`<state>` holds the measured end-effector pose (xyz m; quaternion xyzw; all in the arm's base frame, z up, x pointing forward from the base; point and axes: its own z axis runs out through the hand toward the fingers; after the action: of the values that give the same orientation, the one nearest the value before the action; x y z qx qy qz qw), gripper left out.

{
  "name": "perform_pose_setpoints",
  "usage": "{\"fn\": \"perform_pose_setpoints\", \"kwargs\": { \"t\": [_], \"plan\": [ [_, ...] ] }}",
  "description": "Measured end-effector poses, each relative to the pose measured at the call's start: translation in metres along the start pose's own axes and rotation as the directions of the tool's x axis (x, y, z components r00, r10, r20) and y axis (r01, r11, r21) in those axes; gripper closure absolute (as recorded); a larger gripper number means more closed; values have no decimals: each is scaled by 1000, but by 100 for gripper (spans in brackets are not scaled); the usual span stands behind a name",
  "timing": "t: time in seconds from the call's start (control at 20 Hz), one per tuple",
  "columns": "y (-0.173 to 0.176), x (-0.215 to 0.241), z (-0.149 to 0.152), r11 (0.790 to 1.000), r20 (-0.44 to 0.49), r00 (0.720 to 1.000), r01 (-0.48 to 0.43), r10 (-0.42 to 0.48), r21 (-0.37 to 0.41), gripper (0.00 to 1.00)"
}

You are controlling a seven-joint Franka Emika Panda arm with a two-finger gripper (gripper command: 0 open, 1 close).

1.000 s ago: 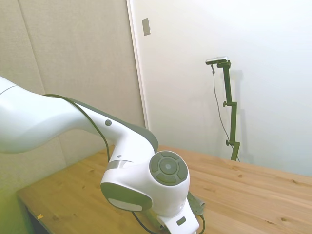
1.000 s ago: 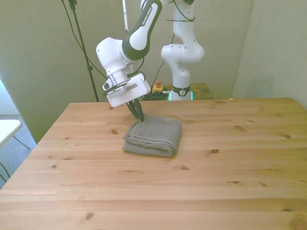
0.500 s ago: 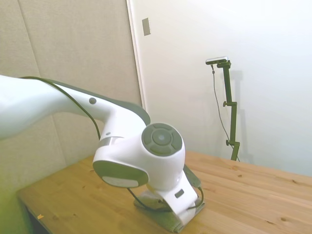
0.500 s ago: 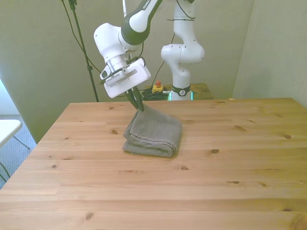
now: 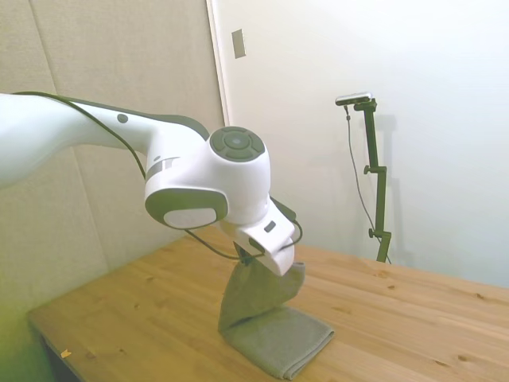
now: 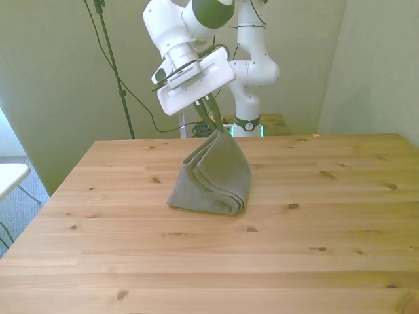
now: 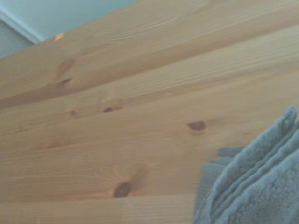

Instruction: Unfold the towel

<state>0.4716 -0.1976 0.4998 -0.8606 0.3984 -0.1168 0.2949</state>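
The grey-taupe towel (image 6: pixel 215 173) hangs in a cone from one raised corner, its lower folds still resting on the table. My gripper (image 6: pixel 216 128) is shut on that top corner, well above the wooden table (image 6: pixel 294 248). From the side, the towel (image 5: pixel 266 318) drapes down from under the white hand to a flat folded part on the wood, and the gripper (image 5: pixel 266 261) is mostly hidden behind the hand. Close up, the wrist view catches several stacked layers of the towel (image 7: pixel 261 182) against the planks.
The arm's white base (image 6: pixel 249 72) stands behind the table's far edge. A red button box (image 6: pixel 215 119) sits beside it. Bare planks lie all around the towel, widest toward the front view's right and near edge.
My gripper has risen and moved toward the front view's right with the towel corner in it. The towel went from lying folded flat to hanging stretched upward.
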Motion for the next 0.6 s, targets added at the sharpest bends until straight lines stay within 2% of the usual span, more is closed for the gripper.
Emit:
{"fn": "perform_pose_setpoints", "kwargs": {
  "t": [0.15, 0.25, 0.3, 0.45, 0.6],
  "plan": [
    [-39, -15, 20, 996, 50, 995, 93, -92, -17, 100],
    [-59, -24, 38, 988, 130, 981, 151, -145, -36, 100],
    [-69, -28, 49, 983, 178, 969, 179, -169, -40, 0],
    [-91, -28, 83, 963, 309, 920, 267, -241, -44, 0],
    [-101, -19, 116, 932, 424, 848, 361, -319, -21, 0]
  ]
}}
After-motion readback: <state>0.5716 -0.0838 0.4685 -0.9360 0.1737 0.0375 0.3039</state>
